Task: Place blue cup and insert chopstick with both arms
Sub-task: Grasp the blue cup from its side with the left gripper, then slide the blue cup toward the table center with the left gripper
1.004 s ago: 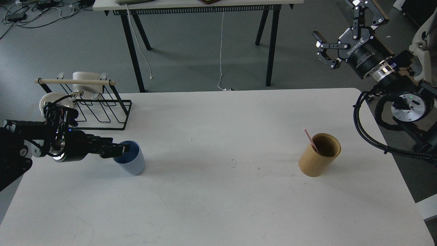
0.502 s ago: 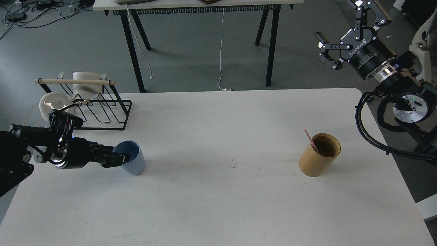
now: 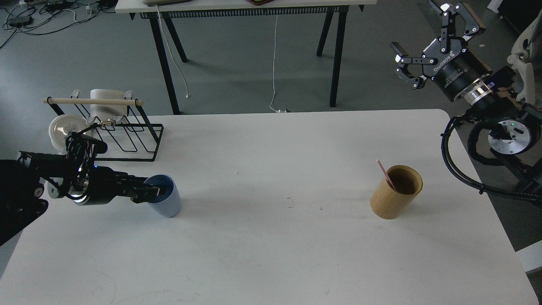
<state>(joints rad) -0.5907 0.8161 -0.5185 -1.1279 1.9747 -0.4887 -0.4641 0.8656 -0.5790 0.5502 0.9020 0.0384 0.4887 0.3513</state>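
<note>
The blue cup (image 3: 166, 202) stands on the white table (image 3: 271, 254) at the left. My left gripper (image 3: 152, 192) comes in angled steeply down from the left and is shut on the cup's near-left rim, one finger reaching inside. A pink chopstick (image 3: 383, 170) leans in a tan wooden cylinder (image 3: 391, 199) at the right of the table. My right gripper (image 3: 423, 36) is open and empty, raised high beyond the table's far right corner, well away from the cylinder.
A black wire rack (image 3: 123, 137) with a pale wooden dowel (image 3: 91, 101) and white dishes (image 3: 63, 127) stands at the table's far left, just behind my left arm. A second table's legs (image 3: 165, 63) stand on the floor behind.
My left gripper dipped and then shifted slightly right at the cup's rim; the cup nudged a little right. My right gripper drifted slightly right and turned.
</note>
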